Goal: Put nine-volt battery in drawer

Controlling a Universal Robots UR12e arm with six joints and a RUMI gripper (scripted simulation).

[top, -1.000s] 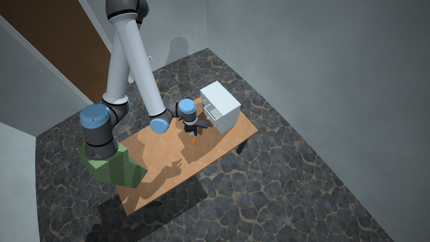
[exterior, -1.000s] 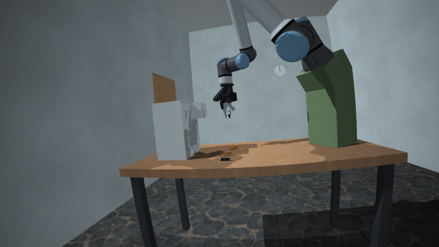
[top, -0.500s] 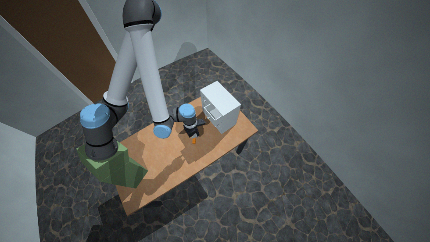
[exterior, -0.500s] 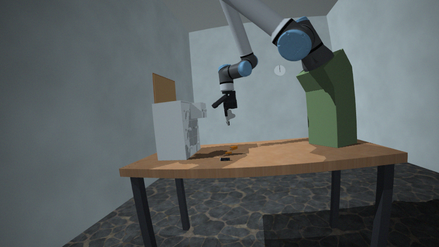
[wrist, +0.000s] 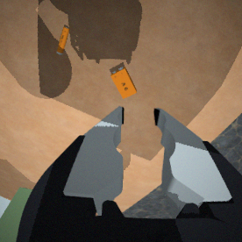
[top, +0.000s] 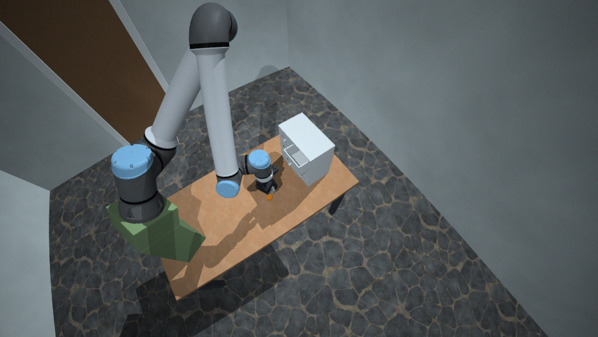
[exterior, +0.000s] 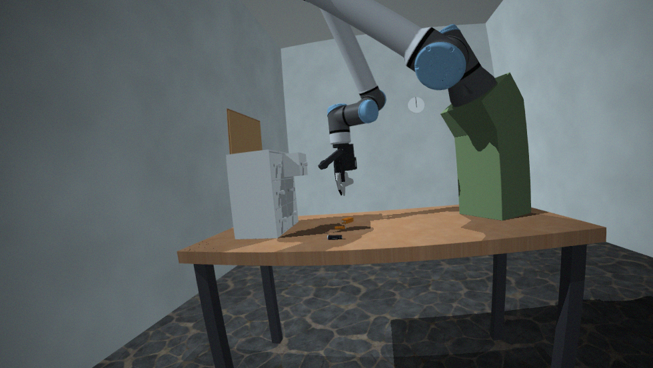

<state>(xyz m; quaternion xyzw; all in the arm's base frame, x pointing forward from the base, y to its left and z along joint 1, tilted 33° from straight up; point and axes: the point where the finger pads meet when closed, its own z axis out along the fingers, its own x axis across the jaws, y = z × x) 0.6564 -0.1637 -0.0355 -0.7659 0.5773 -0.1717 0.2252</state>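
- My black hand with grey metal fingers (top: pixel 271 191) (exterior: pixel 341 193) hung above the desk, pointing down, its fingers partly spread with a gap between them and nothing pinched in it
- The orange, block-shaped nine-volt battery (top: pixel 270 196) (exterior: pixel 347 220) (wrist: pixel 123 82) lay on the wooden desk (top: pixel 234 209) (exterior: pixel 411 237) (wrist: pixel 184 79), outside the chest; in my wrist view it showed just beyond my fingertips, near the line of the gap, with its two terminals at the end away from me
- A thinner orange cylinder (exterior: pixel 339 227) (wrist: pixel 63 40) lay near it, apart from it, with a bare metallic-looking end
- A small black cylinder (exterior: pixel 334 237) lay on its side nearer the exterior view's edge of the desk
- The white, box-shaped chest of drawers (top: pixel 307 135) (exterior: pixel 251 196) stood upright at one end of the desk, with small knobs on its fronts
- One white, open-topped drawer (top: pixel 299 159) (exterior: pixel 294 165) stuck out from the upper part of the chest; I could not read its letter
- My grey arm with light-blue joint caps rose from the faceted green pedestal (top: pixel 183 242) (exterior: pixel 480 183) (wrist: pixel 15 210) at the other end, well apart from the chest
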